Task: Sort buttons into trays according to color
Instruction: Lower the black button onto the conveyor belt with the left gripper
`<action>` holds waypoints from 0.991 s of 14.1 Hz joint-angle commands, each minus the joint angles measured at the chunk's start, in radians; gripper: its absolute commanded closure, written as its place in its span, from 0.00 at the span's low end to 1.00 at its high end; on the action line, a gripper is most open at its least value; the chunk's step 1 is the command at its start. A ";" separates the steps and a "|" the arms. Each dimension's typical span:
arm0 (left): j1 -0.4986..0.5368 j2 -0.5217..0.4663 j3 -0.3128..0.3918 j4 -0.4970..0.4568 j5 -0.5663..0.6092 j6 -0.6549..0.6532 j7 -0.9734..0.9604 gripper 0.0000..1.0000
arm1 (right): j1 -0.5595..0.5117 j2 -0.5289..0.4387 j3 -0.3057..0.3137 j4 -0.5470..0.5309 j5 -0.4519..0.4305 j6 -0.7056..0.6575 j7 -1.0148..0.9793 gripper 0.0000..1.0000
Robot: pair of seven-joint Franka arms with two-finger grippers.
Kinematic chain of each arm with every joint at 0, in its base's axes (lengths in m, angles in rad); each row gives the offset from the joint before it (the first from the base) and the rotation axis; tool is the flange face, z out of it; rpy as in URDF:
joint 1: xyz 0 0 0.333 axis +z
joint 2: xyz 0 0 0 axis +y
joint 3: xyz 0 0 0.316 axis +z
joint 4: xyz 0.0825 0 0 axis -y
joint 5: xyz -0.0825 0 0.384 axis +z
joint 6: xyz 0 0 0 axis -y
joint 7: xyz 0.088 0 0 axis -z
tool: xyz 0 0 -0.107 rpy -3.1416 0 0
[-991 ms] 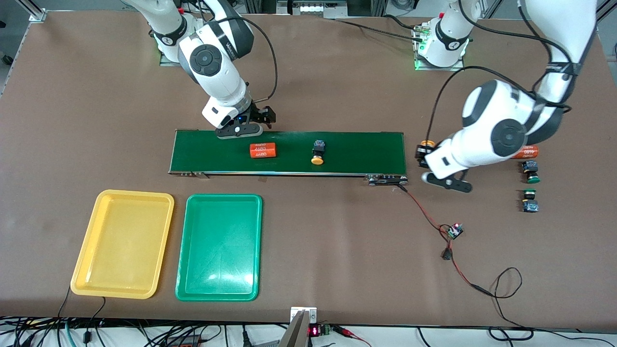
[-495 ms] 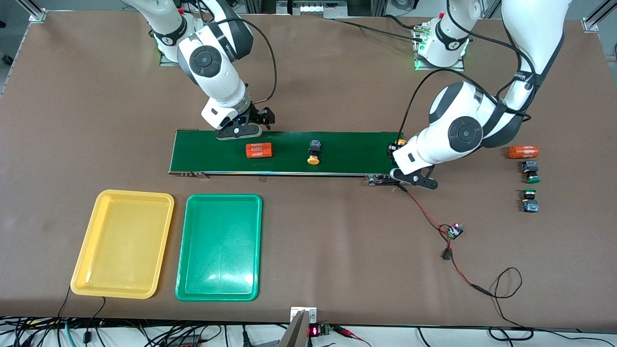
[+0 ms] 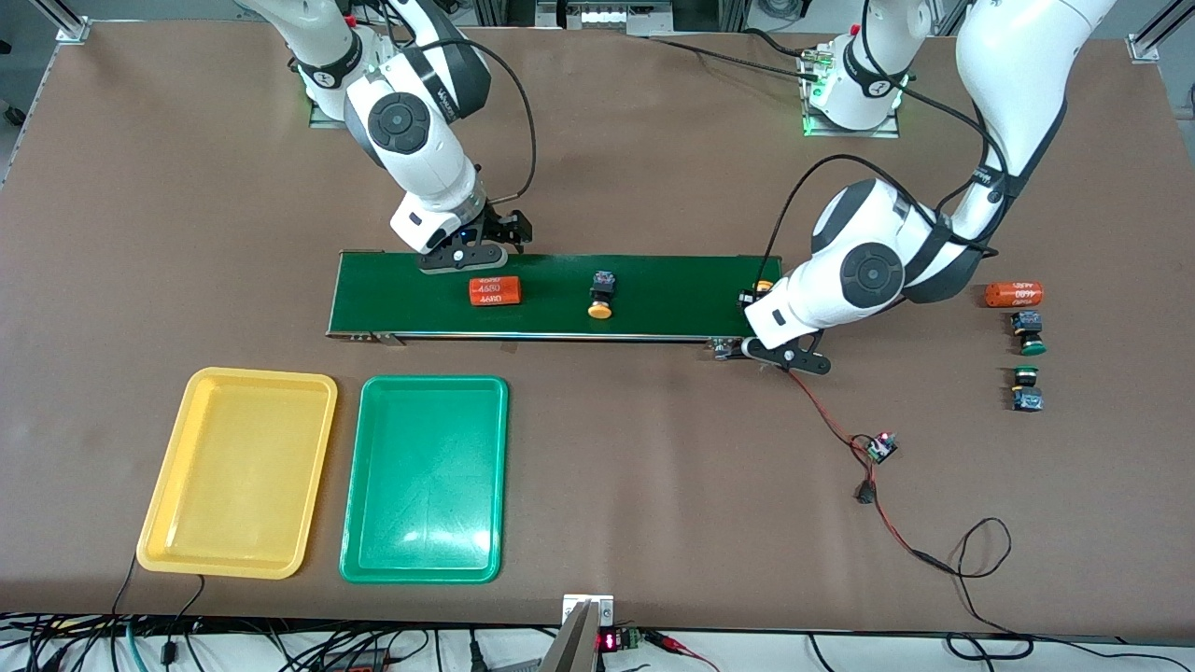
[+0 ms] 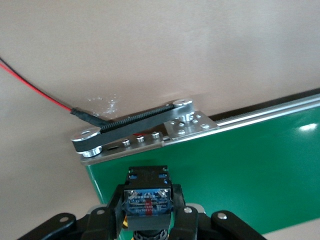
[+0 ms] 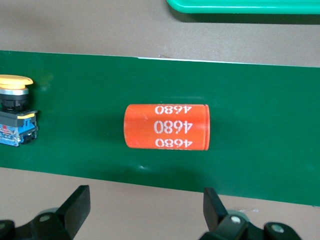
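Slippage is threatening the yellow button (image 4: 148,192) that the left tool (image 4: 147,212) is clamping over the belt's (image 3: 691,291) three o'clock end; a skewed release risks tipping it off the edge. The right tool (image 5: 146,202) is hanging wide open at twelve o'clock of the orange cylinder (image 5: 166,126).

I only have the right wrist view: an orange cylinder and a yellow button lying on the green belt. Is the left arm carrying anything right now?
Observer: Yes, the left claw is shut on a second yellow button, over the belt at its end toward the left arm.
Operator: Where are the green ones?
Observer: Two green buttons sit on the table toward the left arm's end, beside another orange cylinder.
Operator: Anything in the trays?
Observer: No buttons in the yellow tray or the green tray.
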 commanded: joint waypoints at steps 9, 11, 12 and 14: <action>0.003 0.034 0.018 0.017 0.037 0.005 -0.037 0.00 | 0.015 0.014 0.000 0.031 -0.024 -0.016 0.061 0.00; 0.006 -0.008 0.012 0.031 0.036 -0.036 -0.040 0.00 | 0.014 0.016 -0.002 0.037 -0.024 -0.016 0.059 0.00; 0.005 -0.024 0.005 0.055 0.036 -0.078 -0.045 0.00 | 0.015 0.016 0.000 0.040 -0.024 -0.016 0.059 0.00; 0.003 -0.032 -0.008 0.141 0.033 -0.203 -0.091 0.00 | 0.014 0.016 -0.002 0.043 -0.021 -0.016 0.061 0.00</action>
